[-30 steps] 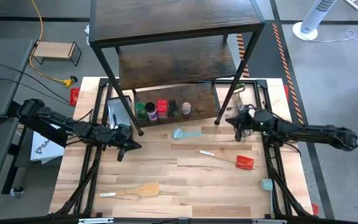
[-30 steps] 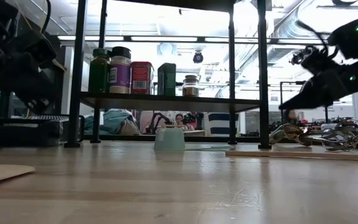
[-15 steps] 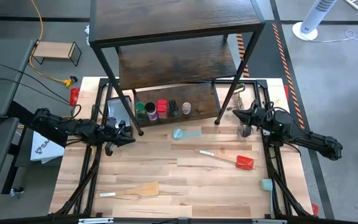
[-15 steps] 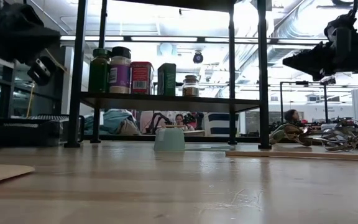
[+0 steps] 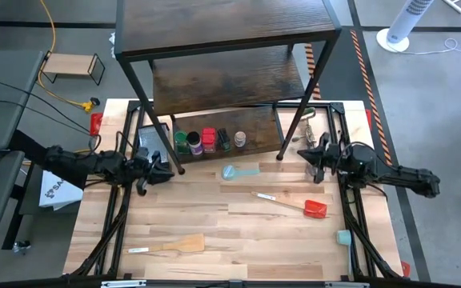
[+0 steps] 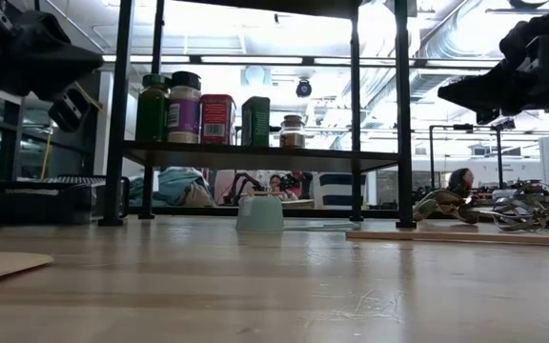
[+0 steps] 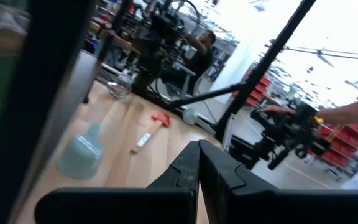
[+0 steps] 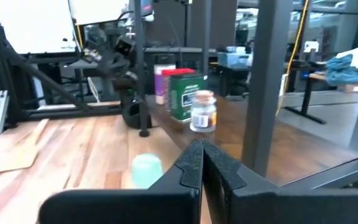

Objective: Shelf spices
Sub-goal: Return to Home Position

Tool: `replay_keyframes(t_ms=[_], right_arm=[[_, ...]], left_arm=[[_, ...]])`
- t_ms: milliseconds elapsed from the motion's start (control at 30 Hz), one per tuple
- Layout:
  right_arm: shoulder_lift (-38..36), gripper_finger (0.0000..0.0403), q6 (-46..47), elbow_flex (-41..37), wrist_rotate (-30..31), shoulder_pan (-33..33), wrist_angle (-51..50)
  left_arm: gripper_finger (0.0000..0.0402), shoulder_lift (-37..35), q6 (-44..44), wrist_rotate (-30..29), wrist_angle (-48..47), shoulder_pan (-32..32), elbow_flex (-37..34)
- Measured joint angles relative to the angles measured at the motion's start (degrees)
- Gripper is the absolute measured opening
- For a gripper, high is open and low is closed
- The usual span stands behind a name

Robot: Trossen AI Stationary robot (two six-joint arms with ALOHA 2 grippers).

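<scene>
The spices stand in a row on the lowest board [image 6: 255,152] of the shelf [image 5: 230,40]: a green-lidded jar [image 6: 152,110], a dark-lidded jar [image 6: 184,107], a red one [image 6: 218,118], a dark one [image 6: 255,121] and a tiny pale jar [image 6: 293,131]. From above, the row [image 5: 208,141] shows at the board's front edge. My left gripper [image 5: 165,170] hangs shut and level, left of the shelf's front left leg, holding nothing. Right of the front right leg, my right gripper [image 5: 305,154] is also shut, level and holding nothing. The wrist views show the shut fingertips of the left gripper [image 7: 199,152] and the right gripper [image 8: 201,152].
On the table lie a pale teal cup [image 5: 229,171], a red spatula [image 5: 314,209], a wooden spatula [image 5: 184,244] and a wire whisk [image 6: 527,205]. A black tray [image 5: 146,140] sits beside the shelf's left leg. A small pale-wood rack [image 5: 72,66] stands off the table, far left.
Both grippers have risen and tipped from slanting down to level, drawing back a little toward their own sides of the table. Both stayed shut. The spices have kept their places on the shelf.
</scene>
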Motion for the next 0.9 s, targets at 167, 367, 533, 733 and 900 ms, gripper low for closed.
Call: replay_keyframes(t_ms=[167,367,533,733,900], right_arm=[[0.00,0.0000,0.00,-0.01,-0.05,0.82,-0.33],[0.61,0.0000,0.00,-0.01,-0.03,0.82,-0.22],[1.07,0.0000,0.00,-0.01,-0.09,0.82,-0.30],[1.09,0.0000,0.00,-0.01,-0.09,0.82,-0.30],[1.09,0.0000,0.00,-0.01,-0.09,0.82,-0.30]], left_arm=[[0.0003,0.00,0.00,-0.01,0.00,2.31,0.00],[0.0003,0.00,0.00,-0.20,0.00,2.68,0.00],[0.0003,0.26,0.00,-0.20,0.00,2.68,0.00],[0.0003,0.26,0.00,-0.24,0.01,2.67,0.00],[0.0003,0.26,0.00,-0.26,0.00,2.66,0.00]])
